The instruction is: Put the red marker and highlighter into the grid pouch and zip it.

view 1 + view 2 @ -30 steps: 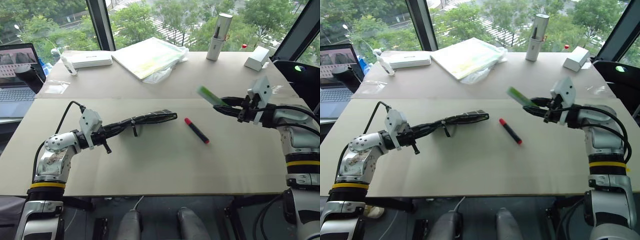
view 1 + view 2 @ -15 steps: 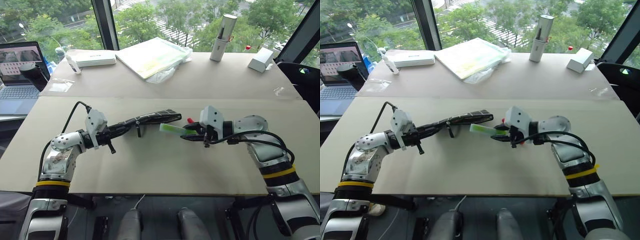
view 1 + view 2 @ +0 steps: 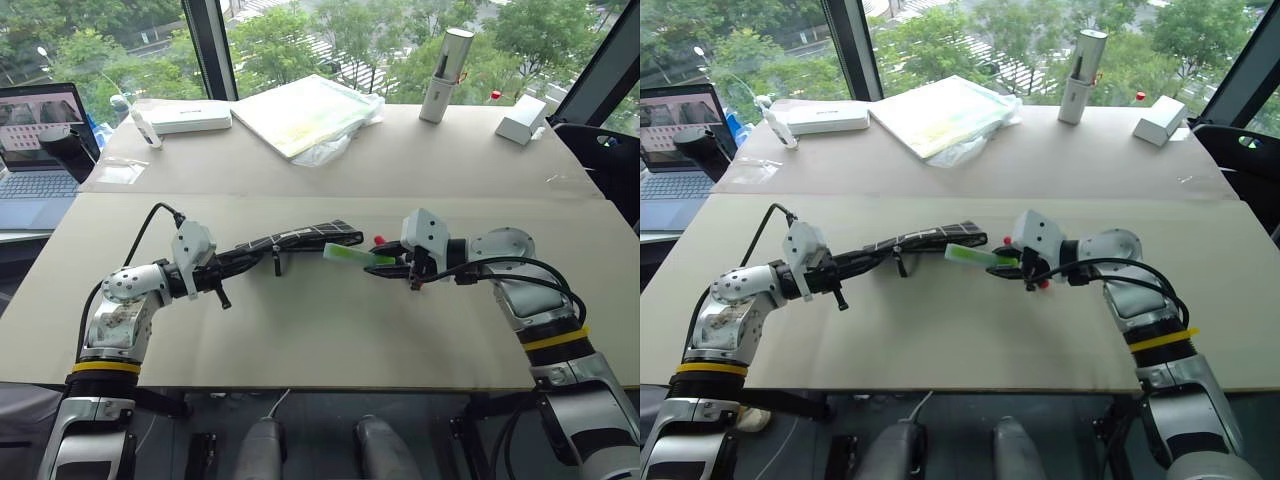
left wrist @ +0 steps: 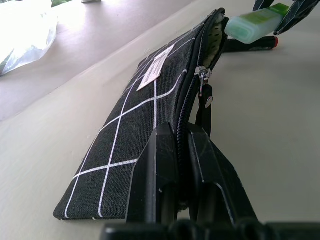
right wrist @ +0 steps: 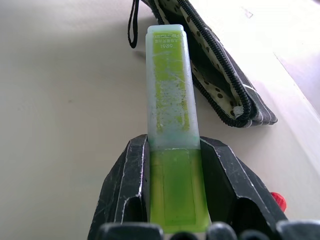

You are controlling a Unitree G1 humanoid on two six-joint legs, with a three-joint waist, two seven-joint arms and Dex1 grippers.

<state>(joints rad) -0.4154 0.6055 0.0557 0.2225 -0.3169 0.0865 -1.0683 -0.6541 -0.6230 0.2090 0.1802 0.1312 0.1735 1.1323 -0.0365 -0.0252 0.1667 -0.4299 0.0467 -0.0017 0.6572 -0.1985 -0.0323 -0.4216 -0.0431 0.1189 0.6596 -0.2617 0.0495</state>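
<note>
Presently, status of items, all placed relative to the grid pouch [image 3: 290, 241]:

Grid pouch: held off the counter [image 3: 330, 330] by one end, edge-up, the left pincer [image 4: 181, 150] clamped together on the fabric beside the zipper track. The zipper is seen undone along the visible length, with the dotted lining exposed at the far mouth. The pull cord [image 3: 275, 259] hangs below the pouch's middle.

Highlighter [image 3: 350, 256]: gripped at its rear by the right pincer [image 5: 174, 150], the fingers closed against its two sides. Its capped tip is held just beside the pouch's open far end, pointing toward the mouth. It is judged not yet inside.

Red marker [image 4: 250, 44]: lying on the counter just beyond the pouch's far end, under and behind the highlighter. It is judged untouched.

Progress: the task is judged to be early. The pouch is opened and presented, and the first pen is brought to the mouth. Left to do: highlighter inserted, red marker collected and inserted, zipper drawn closed.

Not determined: whether the highlighter tip touches the pouch rim cannot be told. Most of the red marker is covered by the right pincer in the head views, with only its red ends seen. The pouch interior is hidden beyond the lining at the mouth. The label text cannot be read.
</note>
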